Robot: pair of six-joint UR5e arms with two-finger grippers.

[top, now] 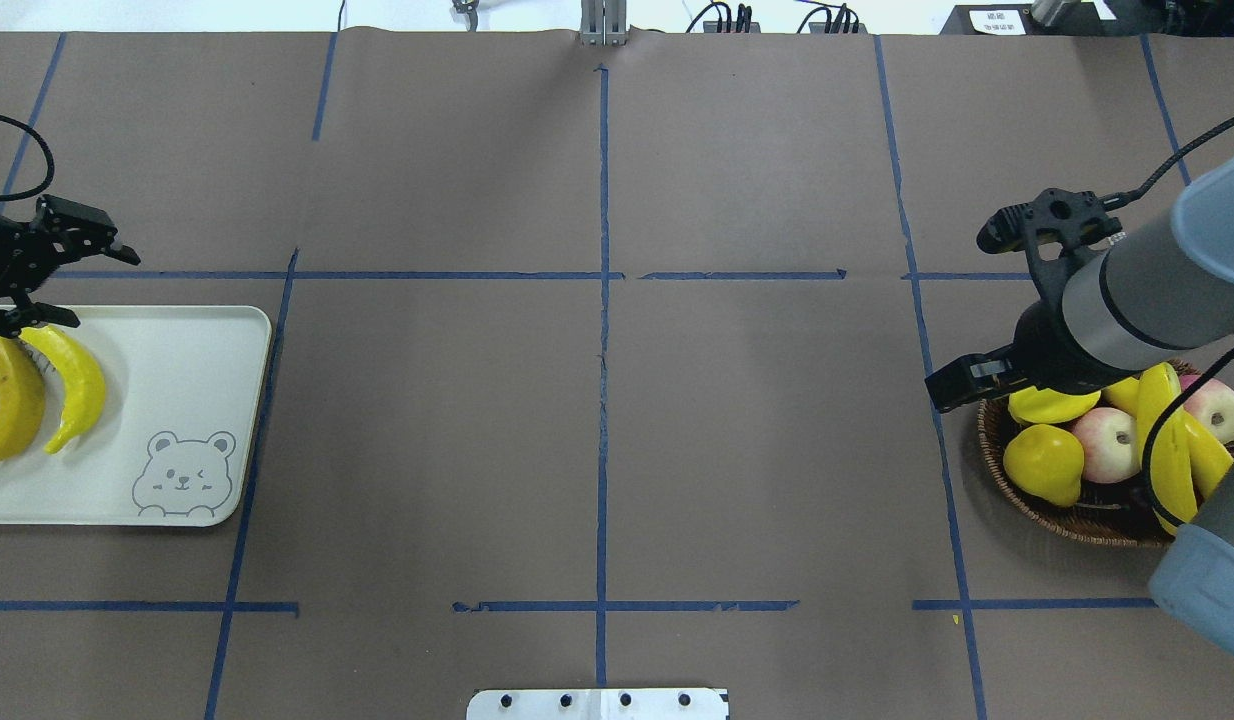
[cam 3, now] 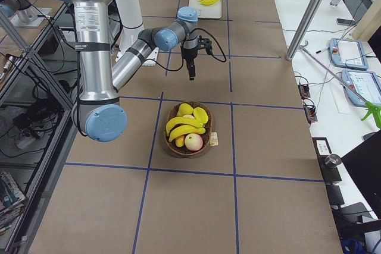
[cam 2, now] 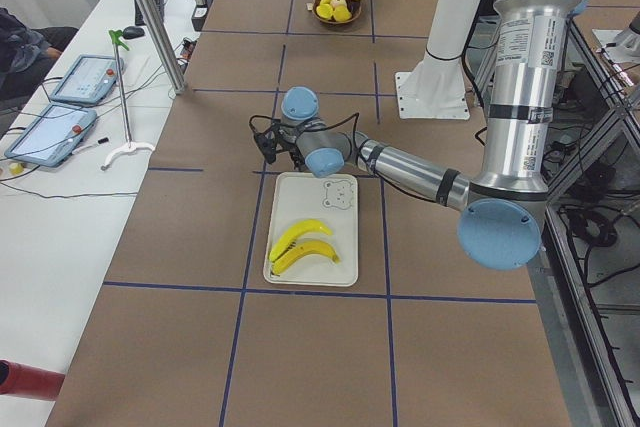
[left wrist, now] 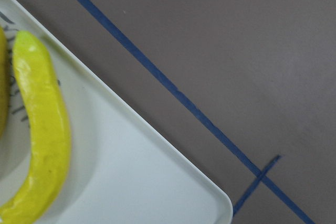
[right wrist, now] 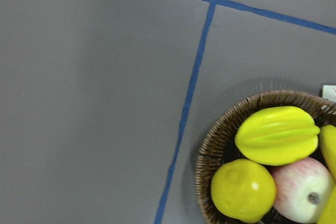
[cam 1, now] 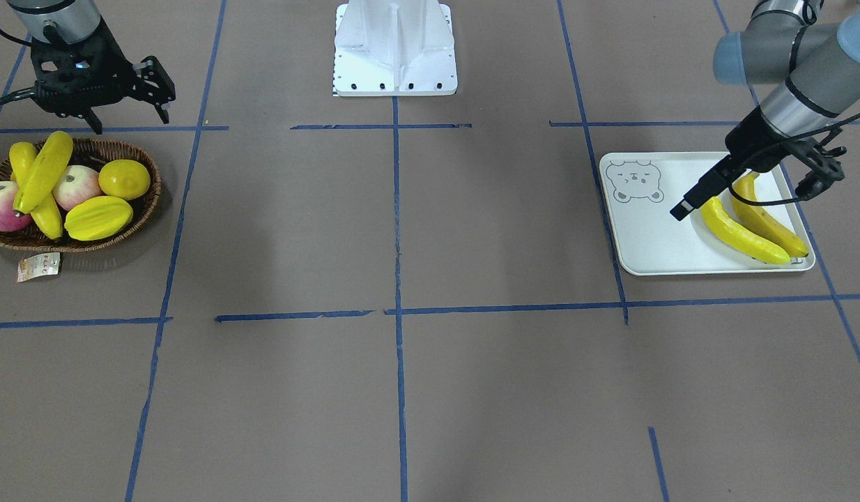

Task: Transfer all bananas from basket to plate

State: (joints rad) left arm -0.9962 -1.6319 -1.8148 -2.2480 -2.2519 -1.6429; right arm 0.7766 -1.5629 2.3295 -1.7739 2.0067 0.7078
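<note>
Two bananas (cam 1: 743,233) lie side by side on the plate (cam 1: 646,244), at the end away from its bear print (cam 1: 635,183). Two more bananas (cam 1: 43,173) rest in the basket (cam 1: 150,199), one laid across the other among apples (cam 1: 74,187), a lemon (cam 1: 125,179) and a starfruit (cam 1: 99,217). They look glossy, hard and light, so probably slippery; a hold across the middle of the top one seems safest. The right pincer (cam 1: 132,118) hangs wide and empty just beside the basket. The left pincer (top: 102,290) is spread wide over the plate, holding nothing.
</note>
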